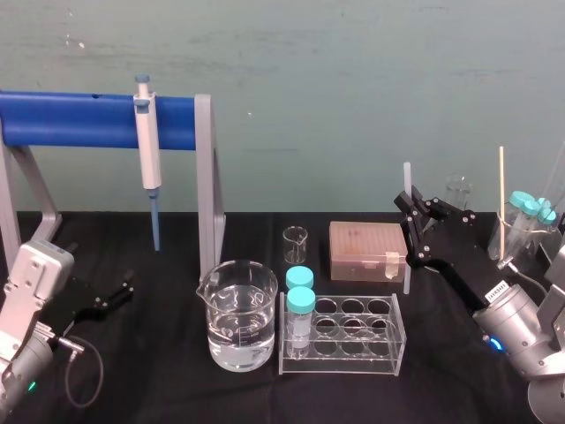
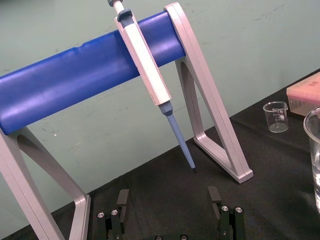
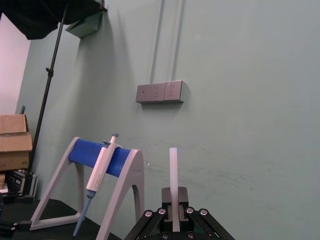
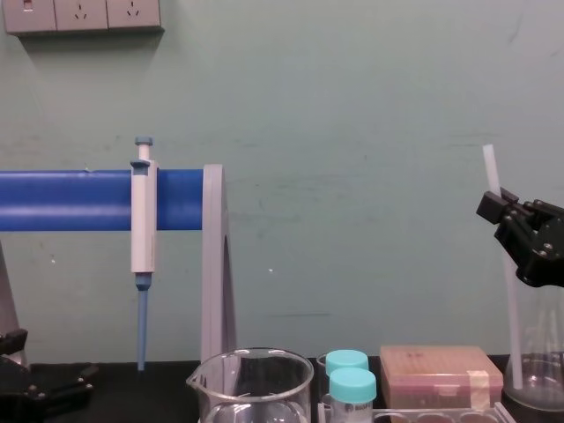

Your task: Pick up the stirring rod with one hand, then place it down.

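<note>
At the near left of the surface (image 1: 159,389), the left pincer (image 1: 113,296) is resting low over the black cloth. Its fingers (image 2: 122,200) are spread wide and gripping nothing. Behind it, a pipette (image 1: 148,150) is hanging from a blue rack (image 1: 79,119).

Moving right, a big beaker (image 1: 237,318) of clear liquid is sitting near the front, with a small beaker (image 1: 295,243) standing farther back. A tube rack (image 1: 353,344) is carrying two capped tubes (image 1: 300,314) at its left end, and a tan box (image 1: 366,250) is sitting just beyond it.

Right of that box, the right pincer (image 1: 410,208) is reaching in from the near right and clamping the rod (image 1: 407,265) between closed fingers, taking it by its upper part. The rod is standing nearly upright just beside the box. Its top is poking above the pincer and its lower end is hanging close to the surface. I cannot tell whether that end is touching the cloth. At the far right, a wooden stick (image 1: 501,199) is leaning upright.

The grasp is looking secure, so the picking-up half appears done or nearly so. The placing is remaining: bringing the rod down onto a bare patch of the surface, away from the box and tube rack, then opening the fingers and backing off without knocking it.
</note>
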Motion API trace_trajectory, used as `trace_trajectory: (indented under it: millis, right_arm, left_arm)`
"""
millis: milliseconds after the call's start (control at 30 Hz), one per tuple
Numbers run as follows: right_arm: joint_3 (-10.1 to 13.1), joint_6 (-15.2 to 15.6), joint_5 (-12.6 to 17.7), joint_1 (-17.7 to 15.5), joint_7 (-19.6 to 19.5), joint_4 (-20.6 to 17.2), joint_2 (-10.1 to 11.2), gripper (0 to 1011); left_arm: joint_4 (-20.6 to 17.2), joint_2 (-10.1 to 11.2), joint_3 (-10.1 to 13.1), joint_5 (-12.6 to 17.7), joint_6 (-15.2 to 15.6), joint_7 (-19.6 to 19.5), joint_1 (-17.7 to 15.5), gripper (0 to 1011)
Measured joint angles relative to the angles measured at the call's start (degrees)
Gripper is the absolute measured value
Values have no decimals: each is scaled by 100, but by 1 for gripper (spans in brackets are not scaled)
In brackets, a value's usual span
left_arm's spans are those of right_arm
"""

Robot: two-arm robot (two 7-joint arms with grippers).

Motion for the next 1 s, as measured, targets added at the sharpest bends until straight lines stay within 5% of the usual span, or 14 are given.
trace_trajectory:
  millis: [1000]
  right_arm:
    - [0,-4,0,0,-2,0,0,66]
  left_arm:
    - [0,0,0,0,0,0,0,1000]
